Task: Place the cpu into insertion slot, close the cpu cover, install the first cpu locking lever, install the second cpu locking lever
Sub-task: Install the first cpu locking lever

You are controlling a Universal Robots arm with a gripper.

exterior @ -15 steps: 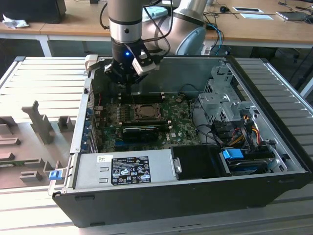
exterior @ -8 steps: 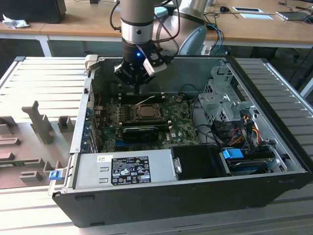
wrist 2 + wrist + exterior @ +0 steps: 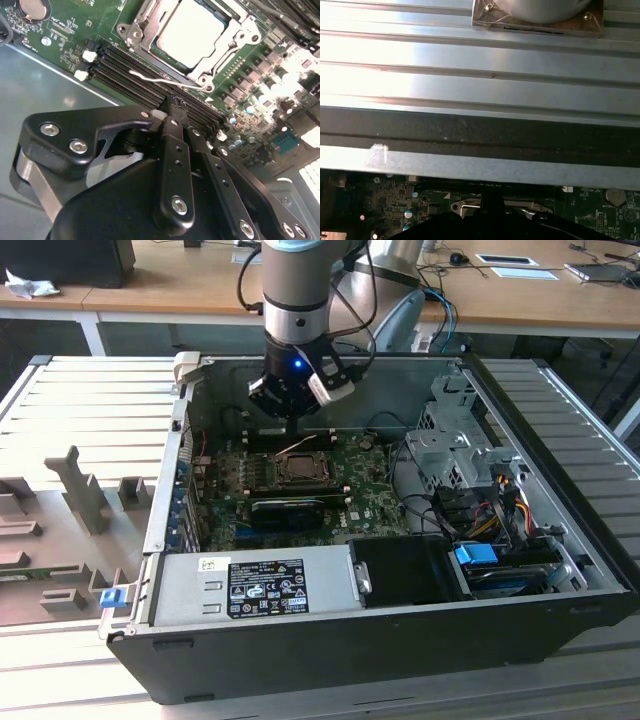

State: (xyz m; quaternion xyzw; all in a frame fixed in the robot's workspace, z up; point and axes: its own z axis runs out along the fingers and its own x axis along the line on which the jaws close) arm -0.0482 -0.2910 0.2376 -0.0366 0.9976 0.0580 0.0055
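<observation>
The cpu (image 3: 192, 32) sits under the lowered cpu cover (image 3: 220, 62). My gripper (image 3: 172, 102), closed narrow and empty, is just beside the loose wire locking lever (image 3: 150, 78). I'd press it down slowly, keeping the tips square on the wire.

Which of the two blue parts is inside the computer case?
The blue part by the drive cables; the blue clip sits on the case's outer corner.

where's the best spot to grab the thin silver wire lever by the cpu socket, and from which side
Probably take the thin silver wire lever by its free hooked end, from above: that end lies over the black memory slots, clear of the silver cpu cover.
</observation>
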